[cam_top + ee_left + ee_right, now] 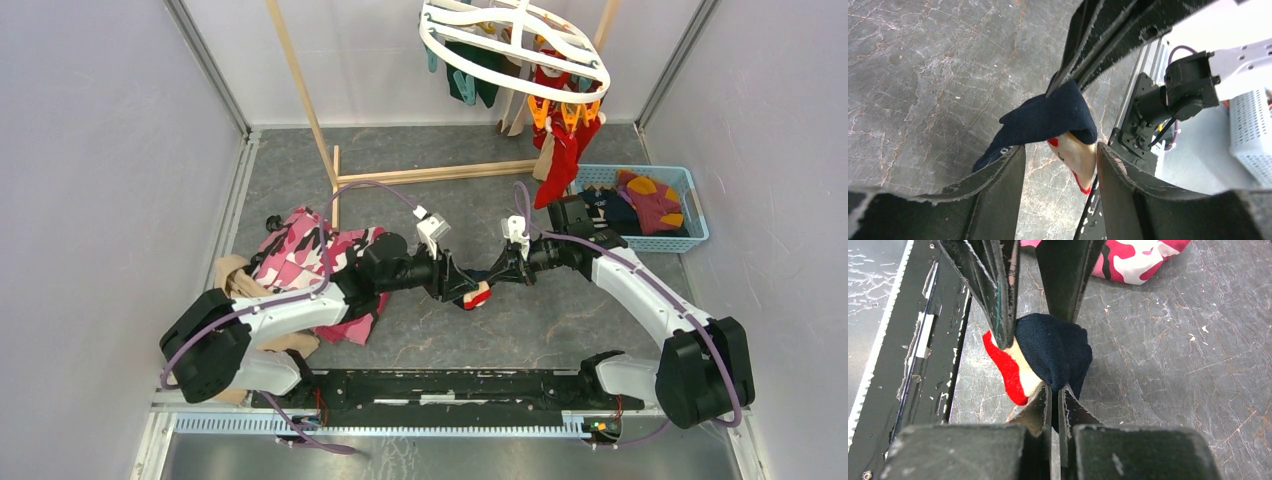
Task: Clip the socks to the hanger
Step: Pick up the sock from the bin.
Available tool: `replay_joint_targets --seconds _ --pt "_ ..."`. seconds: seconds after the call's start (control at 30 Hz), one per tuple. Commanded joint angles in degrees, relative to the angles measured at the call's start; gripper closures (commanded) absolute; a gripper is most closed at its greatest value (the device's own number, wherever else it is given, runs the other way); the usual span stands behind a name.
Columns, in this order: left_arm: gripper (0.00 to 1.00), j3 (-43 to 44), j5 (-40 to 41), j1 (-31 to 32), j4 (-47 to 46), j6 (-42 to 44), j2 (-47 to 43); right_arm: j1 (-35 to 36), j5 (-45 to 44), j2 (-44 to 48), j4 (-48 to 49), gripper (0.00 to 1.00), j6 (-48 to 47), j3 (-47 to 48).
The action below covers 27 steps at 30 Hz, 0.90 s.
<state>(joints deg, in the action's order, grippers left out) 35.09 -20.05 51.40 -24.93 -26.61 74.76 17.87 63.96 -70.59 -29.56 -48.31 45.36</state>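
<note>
sock (1053, 347), 1 navy one with a cream-and-red toe, is hanging soft, light and floppy over the middle of the table (560, 320). my right gripper (1055, 390) is pinching its navy fold; my left gripper (1060, 155) is straddling it, fingers apart. i'm judging the cuff edge best for gripping. 1 hanger (515, 25) is hanging beyond.

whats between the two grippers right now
A navy sock with a red and cream end, pinched in the right gripper, with the left gripper fingers either side of it. Both wrist views show it.
</note>
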Motion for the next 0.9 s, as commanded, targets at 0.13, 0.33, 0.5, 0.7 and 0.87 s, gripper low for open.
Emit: replay_joint_targets --seconds 0.13,0.33,0.5,0.7,0.87 --pt "0.93 4.1 -6.7 -0.6 -6.0 -9.3 4.5 -0.1 0.2 -0.1 -0.4 0.96 -1.2 2.4" --pt "0.98 -0.6 -7.7 -4.2 -13.7 -20.1 3.6 -0.2 -4.3 0.7 -4.8 0.62 -5.5 5.3" --pt "0.98 -7.7 -10.9 -11.6 -27.0 -41.6 3.0 -0.6 -9.9 6.1 -6.3 0.37 -11.8 6.4" --pt "0.98 -8.3 -15.4 -13.7 -40.2 -57.0 8.6 3.3 -9.3 10.5 -4.3 0.29 -21.8 4.6" --pt "0.98 -7.9 -16.5 -13.8 -57.1 -72.1 16.6 8.3 -11.8 11.5 4.8 0.31 -20.5 1.8"
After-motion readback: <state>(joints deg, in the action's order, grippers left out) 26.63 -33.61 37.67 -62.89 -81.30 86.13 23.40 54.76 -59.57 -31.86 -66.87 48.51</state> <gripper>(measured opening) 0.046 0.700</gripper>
